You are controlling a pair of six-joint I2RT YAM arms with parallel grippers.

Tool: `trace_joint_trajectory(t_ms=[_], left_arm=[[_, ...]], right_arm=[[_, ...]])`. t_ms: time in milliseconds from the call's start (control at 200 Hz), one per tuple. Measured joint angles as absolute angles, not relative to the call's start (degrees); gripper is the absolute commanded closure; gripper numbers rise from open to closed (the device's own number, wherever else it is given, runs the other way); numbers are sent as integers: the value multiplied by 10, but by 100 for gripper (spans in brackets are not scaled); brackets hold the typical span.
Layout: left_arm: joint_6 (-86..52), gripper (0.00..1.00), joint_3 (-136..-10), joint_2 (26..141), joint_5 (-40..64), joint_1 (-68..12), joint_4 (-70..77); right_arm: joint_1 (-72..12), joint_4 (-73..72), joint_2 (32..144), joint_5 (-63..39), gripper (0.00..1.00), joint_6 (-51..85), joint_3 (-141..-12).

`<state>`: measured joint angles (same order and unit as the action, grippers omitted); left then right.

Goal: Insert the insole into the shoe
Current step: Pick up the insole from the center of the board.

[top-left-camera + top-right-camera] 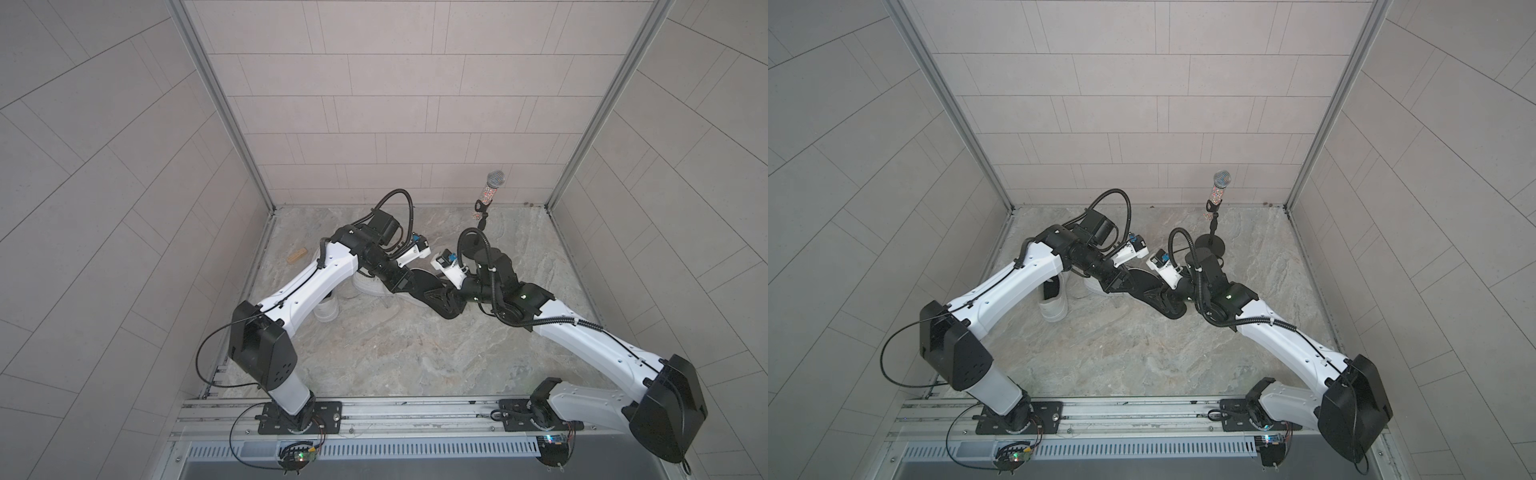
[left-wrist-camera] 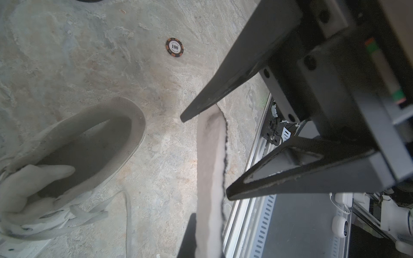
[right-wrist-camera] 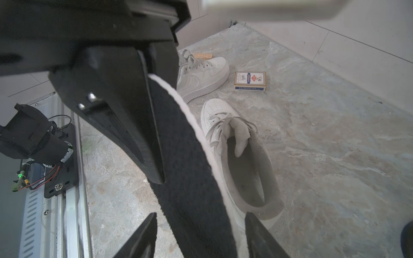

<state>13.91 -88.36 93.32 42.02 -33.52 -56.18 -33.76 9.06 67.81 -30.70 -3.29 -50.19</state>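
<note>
The insole (image 3: 190, 178), black on top with a pale underside (image 2: 210, 156), hangs above the floor between both arms (image 1: 449, 311). My left gripper (image 1: 405, 282) (image 2: 206, 234) is shut on one end of it. Around the other end stands my right gripper (image 3: 200, 214), open, with a gap between each finger and the insole. Just below and beside the insole lies the shoe (image 3: 241, 156), a white low-top sneaker with its mouth open and its tongue (image 3: 240, 136) folded inward. In both top views the shoe (image 1: 370, 286) (image 1: 1096, 286) is partly hidden under my left arm.
A second white sneaker (image 3: 201, 73) (image 1: 326, 309) lies further left. A card box (image 3: 250, 81) and a wooden block (image 1: 297, 255) rest near it. A poker chip (image 2: 174, 47) lies on the stone floor. A microphone on a stand (image 1: 494, 183) rises at the back right.
</note>
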Motion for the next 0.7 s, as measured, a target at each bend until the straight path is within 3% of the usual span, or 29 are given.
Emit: trace_joint_trajectory(t_ms=[190, 335, 460, 550, 700], left_arm=[[133, 100, -879, 920, 437, -335, -562], [133, 100, -874, 918, 437, -335, -562], [123, 100, -877, 922, 419, -333, -566], [108, 100, -889, 933, 408, -329, -570], [80, 100, -891, 936, 400, -325, -572]], right_arm=[[-344, 78, 681, -318, 38, -46, -495], [-344, 76, 701, -320, 60, -56, -499], [-344, 79, 708, -316, 69, -55, -500], [-354, 72, 708, -288, 66, -48, -500], [-402, 39, 711, -194, 45, -53, -491]])
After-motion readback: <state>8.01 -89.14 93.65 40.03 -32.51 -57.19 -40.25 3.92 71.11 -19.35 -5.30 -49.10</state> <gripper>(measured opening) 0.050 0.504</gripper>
